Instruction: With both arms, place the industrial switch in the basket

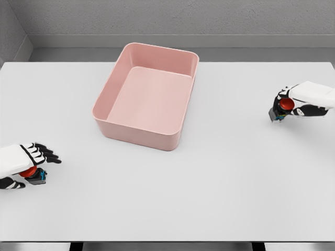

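Robot hand left (pixel 32 161), still open, and robot hand right (pixel 293 104), gripping, are each around a small, rigid, light-looking red-buttoned grey industrial switch (pixel 34 174) (pixel 280 109) near opposite tabletop (pixel 235 178) edges, well apart from the empty pink plastic basket (pixel 149 94); grasp the boxy housing, not the button.

Bare simulated test room: white table (pixel 167 209), grey walls (pixel 183 15)

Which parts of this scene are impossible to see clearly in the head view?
- left switch: mostly covered by the left hand.
- right switch: body partly hidden by the right hand; details too small.
- Both arms: cut off by the picture edges.
- basket: its far outer wall is hidden.
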You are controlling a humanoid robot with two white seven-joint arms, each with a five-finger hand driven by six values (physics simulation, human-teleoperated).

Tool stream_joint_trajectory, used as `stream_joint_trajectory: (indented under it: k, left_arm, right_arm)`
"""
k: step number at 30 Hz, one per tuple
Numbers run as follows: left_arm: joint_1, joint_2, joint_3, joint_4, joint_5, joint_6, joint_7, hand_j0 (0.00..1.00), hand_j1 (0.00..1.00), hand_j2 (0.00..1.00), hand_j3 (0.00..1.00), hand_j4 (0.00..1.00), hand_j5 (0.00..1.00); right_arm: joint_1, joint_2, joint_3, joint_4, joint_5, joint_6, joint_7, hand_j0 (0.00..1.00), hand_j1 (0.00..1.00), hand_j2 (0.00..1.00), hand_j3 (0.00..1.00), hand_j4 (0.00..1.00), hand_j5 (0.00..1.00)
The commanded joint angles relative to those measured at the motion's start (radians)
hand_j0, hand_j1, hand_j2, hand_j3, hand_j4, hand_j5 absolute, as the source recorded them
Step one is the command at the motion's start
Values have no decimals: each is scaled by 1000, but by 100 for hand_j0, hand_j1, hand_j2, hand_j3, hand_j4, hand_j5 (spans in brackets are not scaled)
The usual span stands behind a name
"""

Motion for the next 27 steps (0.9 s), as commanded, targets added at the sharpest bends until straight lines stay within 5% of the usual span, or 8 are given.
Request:
stream_joint_trajectory:
  k: [1, 5, 13, 19, 27]
  left_arm:
    - [1, 2, 2, 2, 6, 0, -1, 79, 79, 79, 79, 79, 79]
    - [3, 2, 0, 5, 6, 0, -2, 62, 62, 62, 62, 62, 62]
    - [3, 2, 0, -1, 7, 0, -1, 47, 47, 47, 47, 47, 47]
    - [1, 5, 2, -21, 10, 0, -2, 47, 47, 47, 47, 47, 47]
    - [1, 21, 88, -79, 15, 0, -1, 45, 45, 45, 45, 45, 45]
  right_arm:
    - [-1, 12, -1, -2, -7, 2, 3, 46, 46, 46, 46, 46, 46]
    - [-18, 26, -1, -17, -7, 2, 13, 45, 45, 45, 45, 45, 45]
    - [-55, 69, 2, -24, -7, 2, 39, 45, 45, 45, 45, 45, 45]
    - [-83, 83, 2, -54, -7, 2, 53, 45, 45, 45, 45, 45, 45]
    - [-120, 106, 3, -77, -7, 2, 58, 45, 45, 45, 45, 45, 45]
